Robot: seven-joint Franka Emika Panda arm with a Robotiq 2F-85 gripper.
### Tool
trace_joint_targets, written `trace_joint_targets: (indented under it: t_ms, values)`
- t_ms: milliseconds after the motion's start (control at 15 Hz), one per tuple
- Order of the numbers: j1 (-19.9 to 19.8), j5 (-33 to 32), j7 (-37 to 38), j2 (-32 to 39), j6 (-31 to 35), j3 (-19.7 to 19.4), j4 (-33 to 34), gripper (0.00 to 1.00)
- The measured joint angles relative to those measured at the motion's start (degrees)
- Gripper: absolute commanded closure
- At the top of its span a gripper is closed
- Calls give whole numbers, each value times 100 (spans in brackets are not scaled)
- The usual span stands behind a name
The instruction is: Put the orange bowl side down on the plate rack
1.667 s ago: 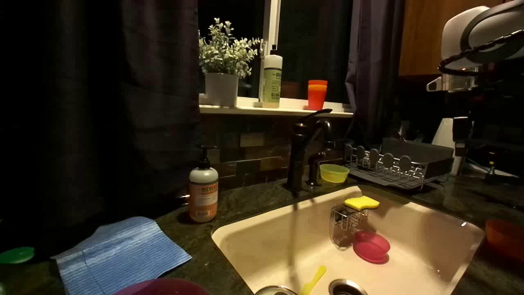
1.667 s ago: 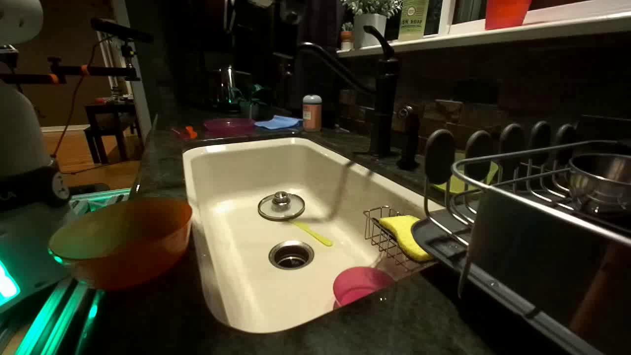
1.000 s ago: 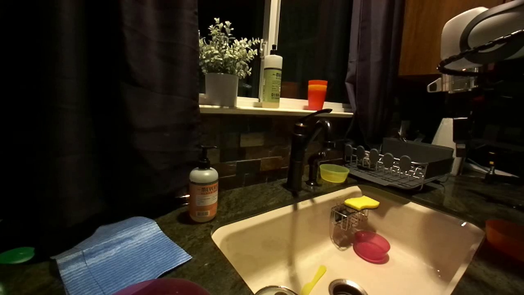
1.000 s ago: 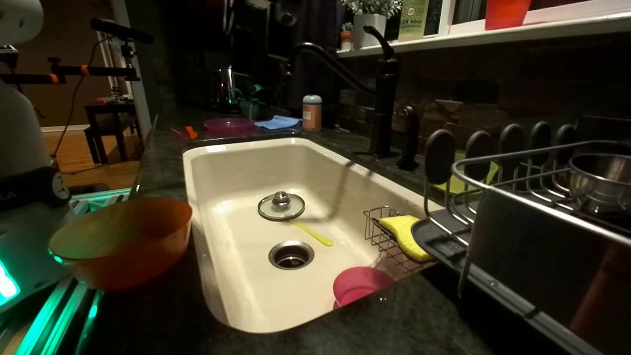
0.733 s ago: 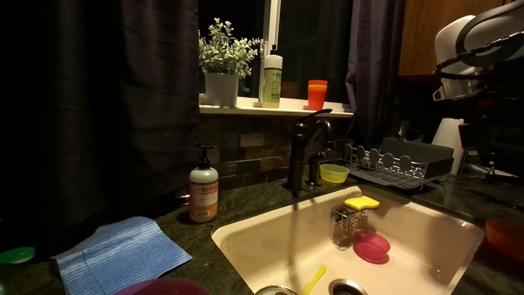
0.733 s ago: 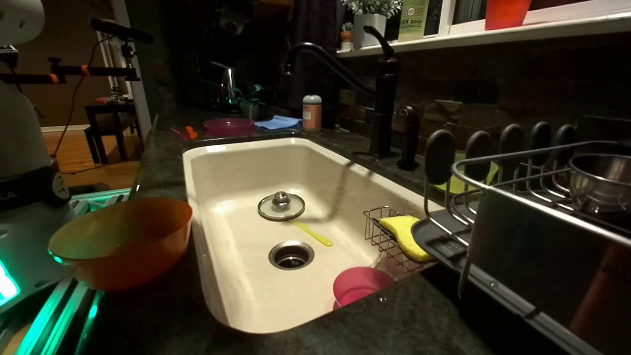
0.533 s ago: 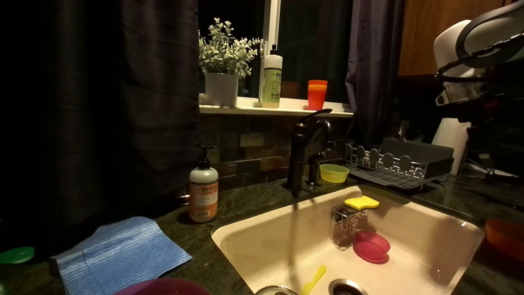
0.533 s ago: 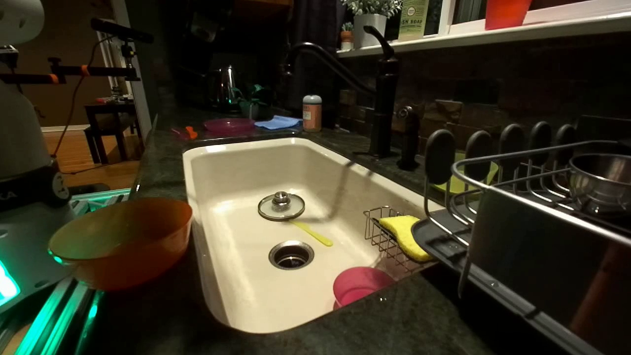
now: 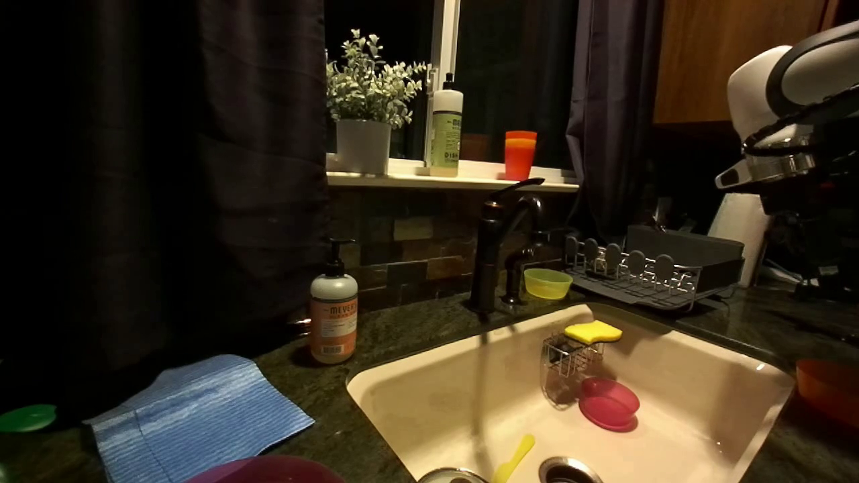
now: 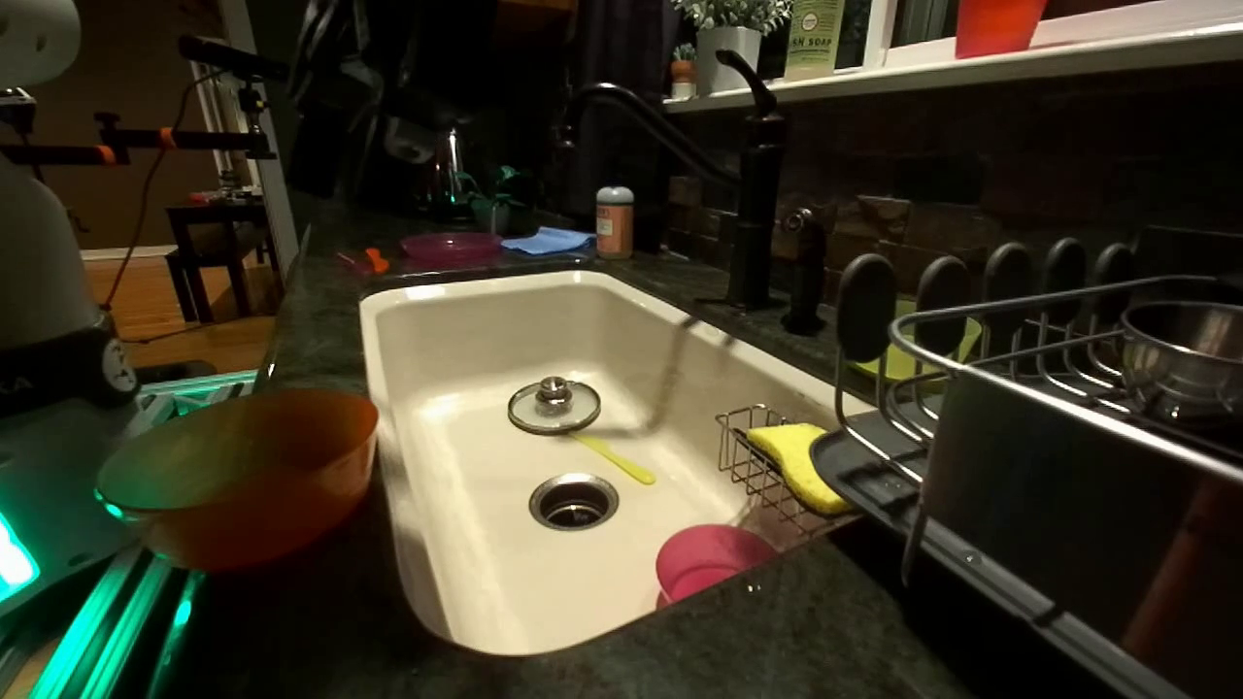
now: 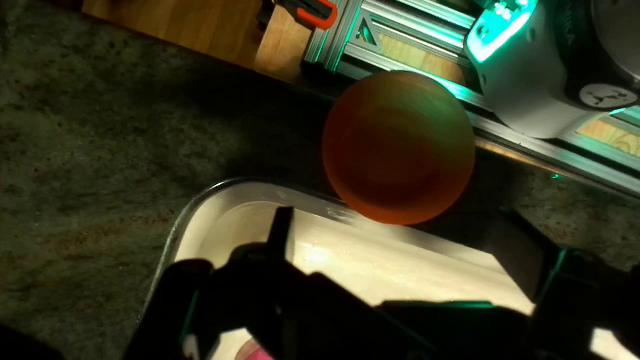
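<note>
Gripper (image 11: 395, 212) spread wide and holding nothing, the task now seems to call for a grasp on the bowl (image 11: 398, 150), which stands upright on the counter (image 11: 125, 130) just beside the sink (image 11: 370, 262). It looks too broad to span, so come straight down astride its rim, one finger inside and one out, and pinch gently but surely. Choose a spot that leaves room to roll it onto its side at the rack (image 9: 631, 293).
</note>
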Motion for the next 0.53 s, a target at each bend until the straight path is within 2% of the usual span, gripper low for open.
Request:
trace_joint_targets:
  t_ms: [267, 533]
  values:
    - [14, -344, -456, 51, -11, -106, 6, 0]
    - [-158, -760, -176, 196, -516, -71, 6, 0]
